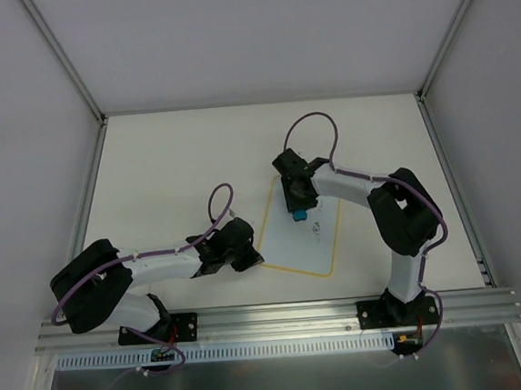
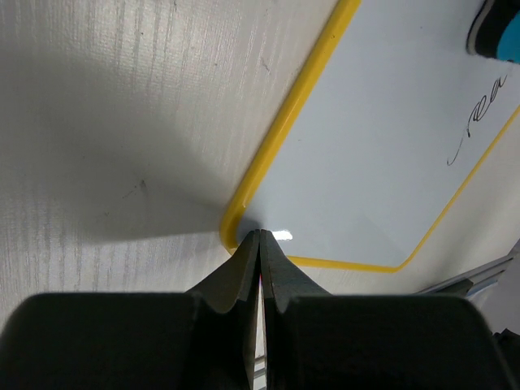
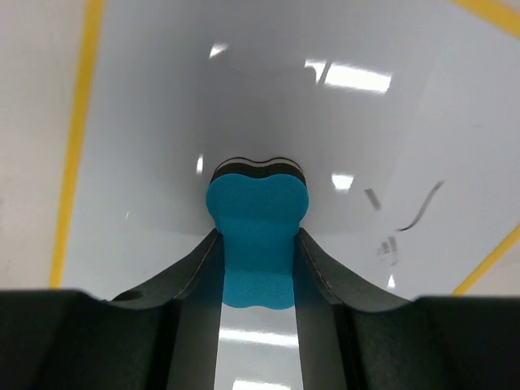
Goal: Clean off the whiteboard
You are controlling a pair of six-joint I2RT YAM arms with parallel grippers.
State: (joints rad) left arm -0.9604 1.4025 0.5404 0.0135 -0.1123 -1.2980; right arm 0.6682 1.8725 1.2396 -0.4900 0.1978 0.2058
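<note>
Left gripper [image 2: 260, 236]: clenched on nothing, tips down at the near left corner of the whiteboard [image 2: 357, 146], apparently touching it. Right gripper [image 3: 258, 233] grasps a blue eraser [image 3: 257, 199] set on the whiteboard's far half. Table [image 1: 176, 166]: the whiteboard lies flat on it. Its long axis runs away from the mounting rail [image 1: 280, 319], with the far end leaning slightly right. Judged thin, stiff, light and slick, so liable to slide; best pinned at a corner or rim. Handwriting [image 2: 479, 122] shows near the whiteboard's right edge.
</note>
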